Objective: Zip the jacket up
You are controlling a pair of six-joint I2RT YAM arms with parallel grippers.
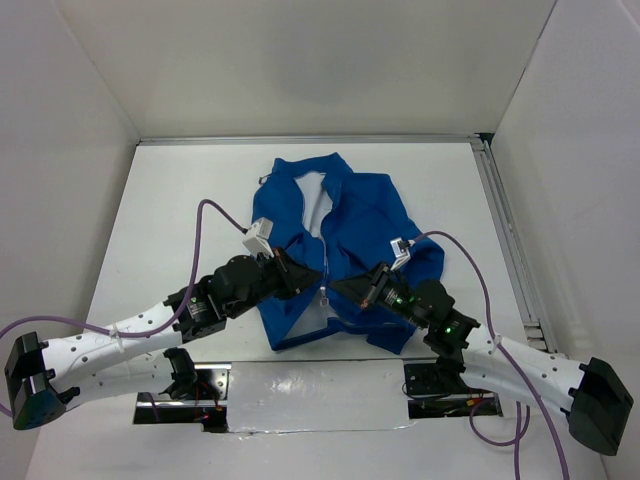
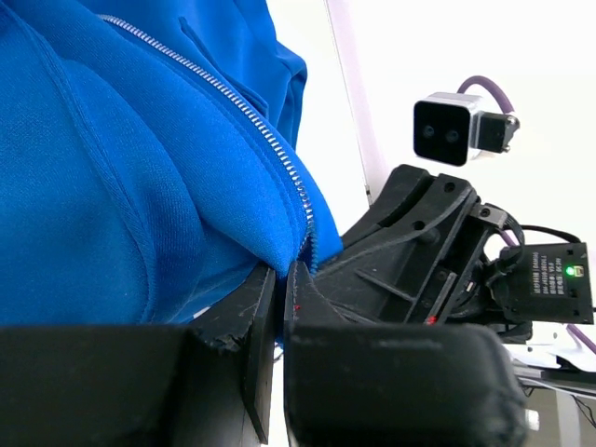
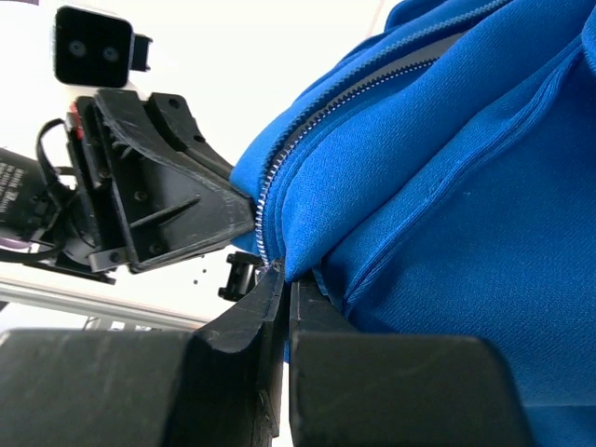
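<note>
- Top external view:
  - On the flat white table, the royal-blue soft fabric jacket lay front-up, collar toward the far edge.
  - White lining showed at the neck, where the front gaped open.
  - The long silvery zipper ran down the middle to the hem.
  - The left gripper and right gripper met at its lower end, nearly touching.
- Left wrist view:
  - The left gripper was clenched on the bottom corner of one jacket front.
  - A single row of zipper teeth edged that panel, unmated.
  - The right gripper sat just beside.
- Right wrist view:
  - The right gripper was pinched onto the opposite corner of the jacket.
  - Its own row of zipper teeth was likewise bare.
  - The left gripper was close opposite.
- Judgement:
  - Early stage. Both lower ends were gripped and brought together.
  - Seating the ends, then drawing the slider up to the collar, remained. The slider itself could be made out.
</note>
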